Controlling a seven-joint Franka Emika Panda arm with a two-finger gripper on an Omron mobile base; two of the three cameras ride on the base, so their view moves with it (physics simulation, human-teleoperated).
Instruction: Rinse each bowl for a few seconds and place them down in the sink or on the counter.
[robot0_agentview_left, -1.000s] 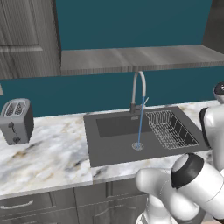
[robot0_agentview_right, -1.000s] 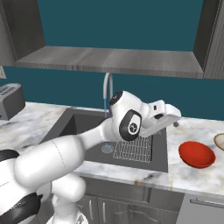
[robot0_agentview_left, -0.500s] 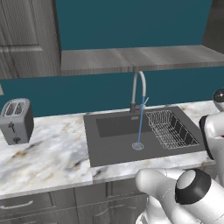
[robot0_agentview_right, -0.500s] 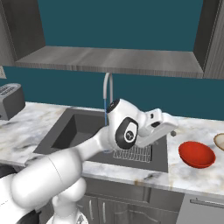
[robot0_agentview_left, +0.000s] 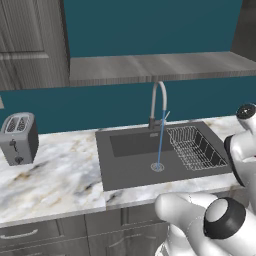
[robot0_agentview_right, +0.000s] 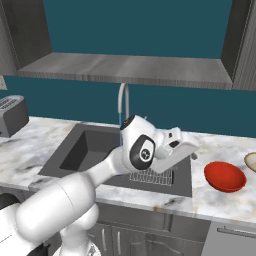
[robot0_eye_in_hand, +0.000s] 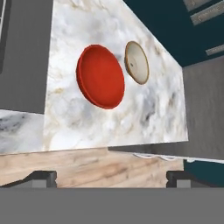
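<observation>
- Two bowls sit on the marble surface (robot0_agentview_right: 220, 200) to the right of the sink (robot0_agentview_left: 130, 167): one red bowl (robot0_eye_in_hand: 100, 76) and one tan bowl (robot0_eye_in_hand: 137, 62).
- In the hand view the two bowls lie just beside each other, whether touching I cannot tell; the tan one is the smaller disc and lies on the far side of the red one from the sink.
- In the right base view the red bowl (robot0_agentview_right: 225, 176) sits near the front edge of the surface, and the tan bowl (robot0_agentview_right: 250, 161) is cut off by the picture's right edge.
- One claw (robot0_eye_in_hand: 111, 178): its two dark tips stand spread wide apart, pinching nothing, hovering above the surface short of the bowls.
- One faucet (robot0_agentview_left: 158, 102) arches over the sink, with a thin blue stream of water falling to the drain (robot0_agentview_left: 157, 167).
- One wire basket (robot0_agentview_left: 195, 147) fills the sink's right part.
- One toaster (robot0_agentview_left: 19, 137) stands on the surface far to the left, well apart from the bowls.
- One grey shelf (robot0_agentview_left: 155, 67) runs along the wall above the sink.
</observation>
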